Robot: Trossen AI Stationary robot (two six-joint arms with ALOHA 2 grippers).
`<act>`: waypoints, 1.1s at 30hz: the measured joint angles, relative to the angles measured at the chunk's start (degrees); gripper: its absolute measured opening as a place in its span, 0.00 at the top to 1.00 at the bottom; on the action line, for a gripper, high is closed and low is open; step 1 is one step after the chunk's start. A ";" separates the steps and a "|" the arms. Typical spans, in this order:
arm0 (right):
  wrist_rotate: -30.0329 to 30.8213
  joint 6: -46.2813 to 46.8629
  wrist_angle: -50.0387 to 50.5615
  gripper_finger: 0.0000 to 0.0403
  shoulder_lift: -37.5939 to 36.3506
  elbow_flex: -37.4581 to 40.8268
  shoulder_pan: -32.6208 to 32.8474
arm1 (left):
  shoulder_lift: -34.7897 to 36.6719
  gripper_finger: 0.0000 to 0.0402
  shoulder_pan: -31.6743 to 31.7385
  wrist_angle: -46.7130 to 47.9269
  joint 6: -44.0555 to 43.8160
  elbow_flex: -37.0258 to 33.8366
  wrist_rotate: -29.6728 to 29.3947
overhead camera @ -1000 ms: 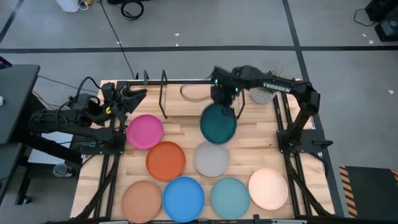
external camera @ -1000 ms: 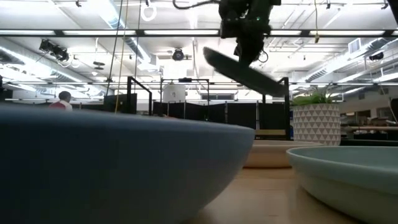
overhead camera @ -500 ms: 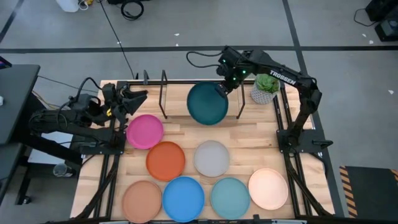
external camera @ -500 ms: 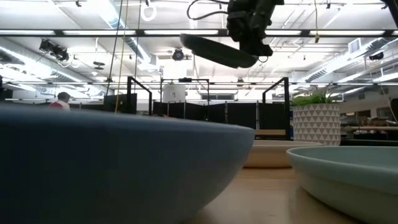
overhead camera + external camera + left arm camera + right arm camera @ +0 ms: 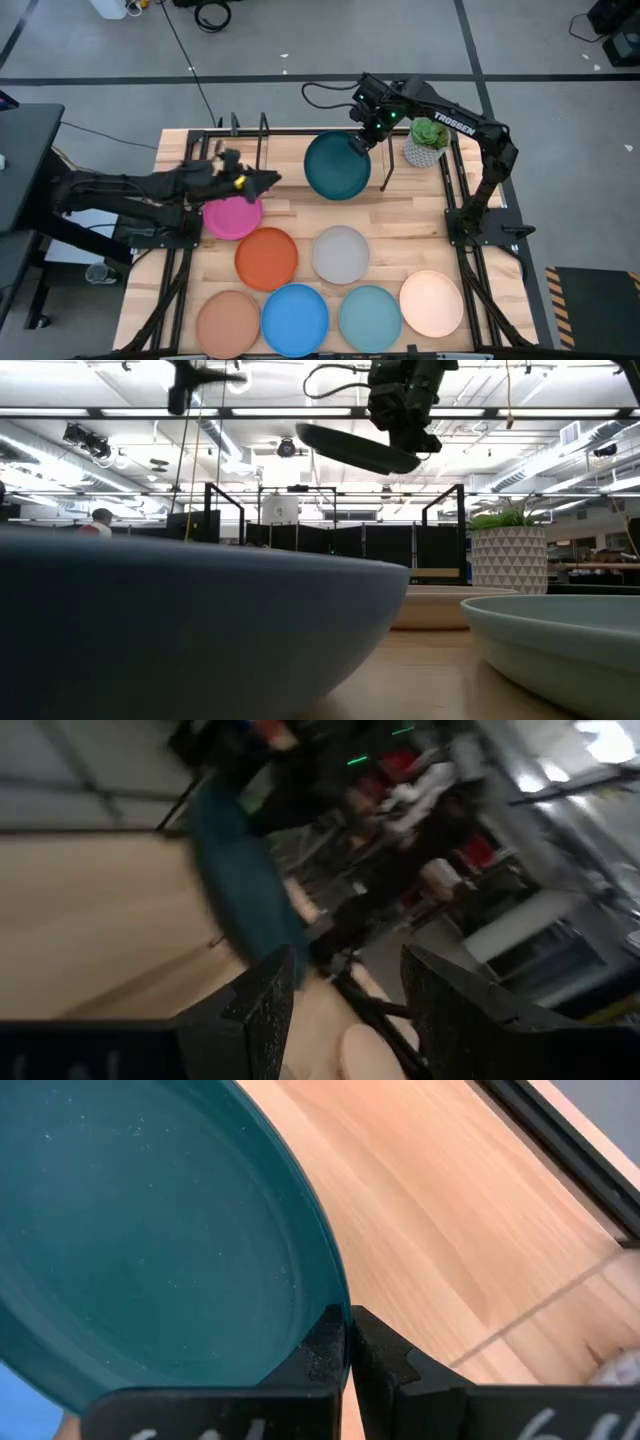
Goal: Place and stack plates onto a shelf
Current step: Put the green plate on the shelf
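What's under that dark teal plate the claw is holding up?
The round dark teal plate, pinched in the right claw, hangs over wooden table and black wire shelf; whatever is directly beneath is covered.

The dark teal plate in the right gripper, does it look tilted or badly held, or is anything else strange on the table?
Nothing stands out. The right gripper pinches the dark teal plate by its rim, holding it slightly tilted in the air above the shelf. The left gripper is open over the magenta plate. The other plates lie flat on the table.
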State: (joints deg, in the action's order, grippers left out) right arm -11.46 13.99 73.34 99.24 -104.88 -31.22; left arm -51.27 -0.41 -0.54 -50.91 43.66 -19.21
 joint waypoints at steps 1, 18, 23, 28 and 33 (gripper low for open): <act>-0.08 -0.17 -0.43 0.96 0.00 0.00 0.06 | -1.34 0.53 0.68 -0.34 -1.51 -0.01 0.46; -0.64 -4.02 -1.57 0.96 -0.02 0.02 -0.03 | -24.00 0.53 8.57 18.95 -1.19 23.87 4.02; -0.66 -5.00 -1.68 0.96 -0.04 0.04 -0.03 | -25.61 0.53 10.42 20.11 -2.47 24.46 5.32; -1.48 -5.26 -2.42 0.96 -0.10 0.04 -0.03 | -25.98 0.53 11.24 20.59 -2.51 24.55 7.07; -2.89 -5.22 -4.67 0.96 -0.13 0.04 -0.03 | -26.46 0.53 11.22 20.50 -2.47 24.55 7.51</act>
State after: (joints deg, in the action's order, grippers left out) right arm -14.35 8.78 68.67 99.11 -104.84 -31.24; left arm -77.73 10.81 19.96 -53.39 68.20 -11.70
